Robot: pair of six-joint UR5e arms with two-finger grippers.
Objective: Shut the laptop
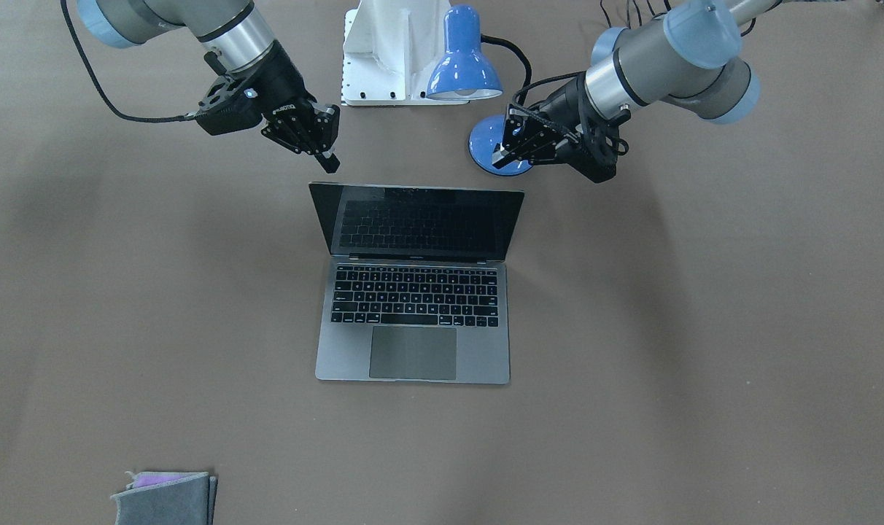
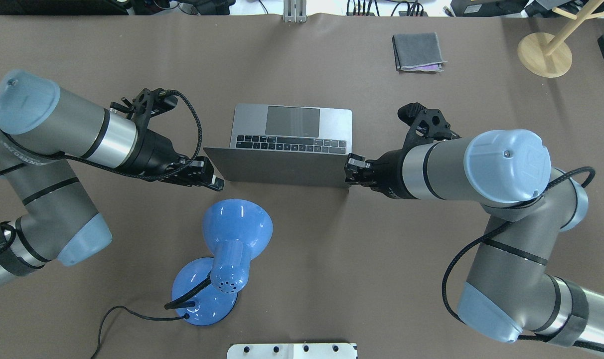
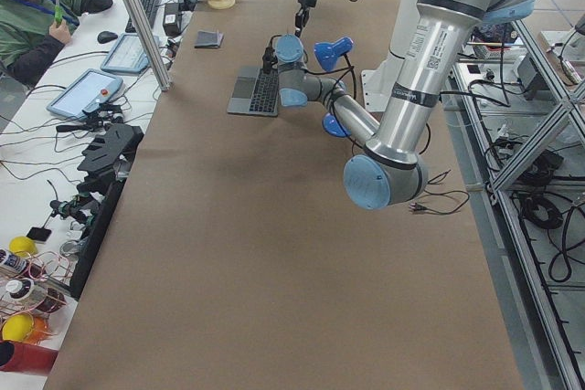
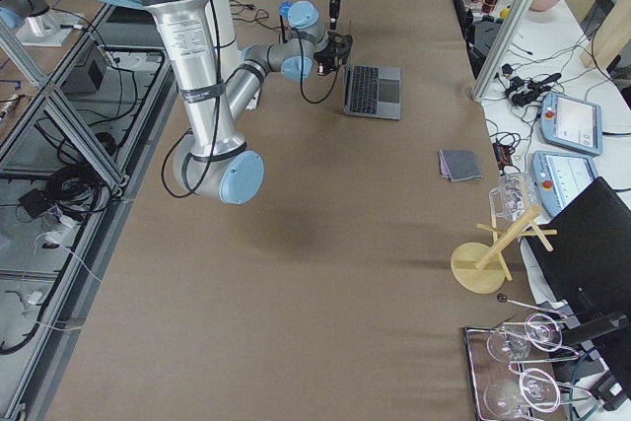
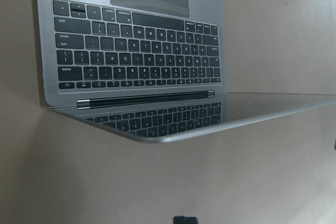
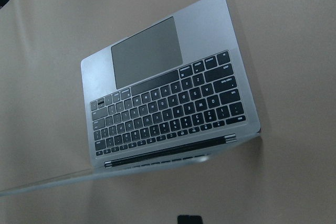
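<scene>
Right, the laptop (image 1: 413, 321) sits open in the middle of the desk (image 1: 704, 364). The front-facing camera gives us its black screen (image 1: 420, 219), keys mirrored in the glass. Overhead, none of that: only the plain grey back of the lid (image 2: 282, 167), leaning towards the robot, keyboard and trackpad beyond it. The long axis runs side to side across the desk, and the screen faces away from the robot. The left claw (image 1: 502, 152) hangs near the lid's top corner on the robot's left, fingers clenched together, gripping nothing. The right claw (image 1: 330, 159) is by the opposite corner, likewise pinched closed on nothing. From the front both stand clear of the lid; overhead the right one looks just beside its edge. Each wrist camera peers over the lid's rim at the keyboard. A blue lamp (image 1: 462, 65) stands behind the laptop, and a folded grey cloth (image 1: 166, 499) lies well apart.
</scene>
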